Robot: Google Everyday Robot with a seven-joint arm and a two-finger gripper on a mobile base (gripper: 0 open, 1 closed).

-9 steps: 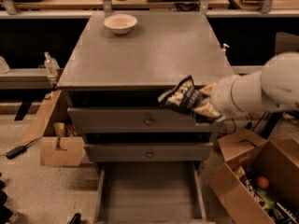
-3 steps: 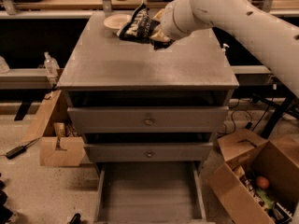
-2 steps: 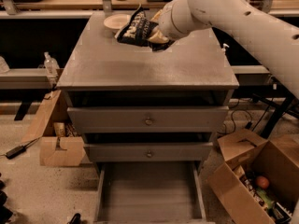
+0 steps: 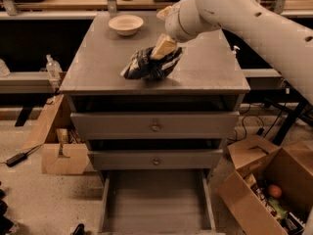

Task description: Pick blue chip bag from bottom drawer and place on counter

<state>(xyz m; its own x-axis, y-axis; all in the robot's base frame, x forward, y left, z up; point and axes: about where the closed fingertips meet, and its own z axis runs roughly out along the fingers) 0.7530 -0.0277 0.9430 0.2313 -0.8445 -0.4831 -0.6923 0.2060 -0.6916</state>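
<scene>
The blue chip bag (image 4: 145, 65), dark and crinkled, lies on or just above the middle of the grey counter (image 4: 98, 62). My gripper (image 4: 164, 48) reaches in from the upper right on the white arm and is open above the bag. The bottom drawer (image 4: 156, 199) is pulled out at the foot of the cabinet, and its grey floor is bare.
A white bowl (image 4: 125, 24) stands at the back left of the counter. Two knobbed drawers (image 4: 155, 127) are shut. An open cardboard box (image 4: 264, 190) with items stands on the floor at right, another box (image 4: 58, 153) at left, and a bottle (image 4: 51, 65) on the left shelf.
My gripper has opened and let go of the bag, which has come down and forward, from beside the bowl at the counter's back to the middle of the counter, low on the surface.
</scene>
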